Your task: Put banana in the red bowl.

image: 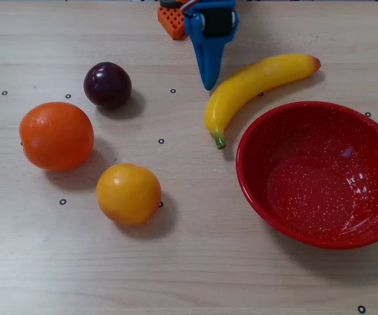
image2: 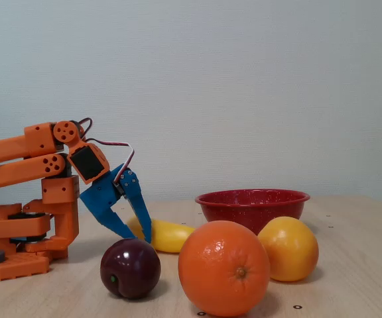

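Orange fruit (image: 56, 136) sits leftmost on the tabletop (image: 189, 275) in the overhead view, then a dark plum (image: 107, 84) and a yellow-orange fruit (image: 128, 193). The blue fingers (image: 207, 84) are nearly closed, empty, beside the banana (image: 254, 85), which lies just beside the red bowl (image: 320, 174).

The banana (image: 251, 86) is long, curved, shiny and yellow, with a reddish tip and a green stem. It lies flat on the table. The stem end is just beside the red bowl (image: 254, 187), maybe not touching. The bowl is big, round, white-speckled and stands upright.
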Controlling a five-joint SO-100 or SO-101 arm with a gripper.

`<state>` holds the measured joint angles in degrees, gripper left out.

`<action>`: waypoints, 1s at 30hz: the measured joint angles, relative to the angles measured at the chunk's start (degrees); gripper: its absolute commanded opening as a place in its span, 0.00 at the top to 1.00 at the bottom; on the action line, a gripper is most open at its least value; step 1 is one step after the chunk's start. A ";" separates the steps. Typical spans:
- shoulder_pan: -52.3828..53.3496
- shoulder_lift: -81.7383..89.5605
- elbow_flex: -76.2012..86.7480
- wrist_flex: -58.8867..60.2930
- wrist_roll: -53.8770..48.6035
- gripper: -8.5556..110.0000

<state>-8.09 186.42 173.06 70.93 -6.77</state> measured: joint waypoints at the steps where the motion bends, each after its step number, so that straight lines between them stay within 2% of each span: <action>1: 0.09 -0.97 -0.35 0.09 -1.32 0.93; 14: -0.26 -18.90 -23.20 10.02 -19.25 0.93; 21: -0.26 -26.19 -29.27 18.54 -28.04 0.93; 30: -6.24 -33.22 -29.53 18.98 -29.79 0.92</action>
<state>-14.33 153.19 143.53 89.91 -36.56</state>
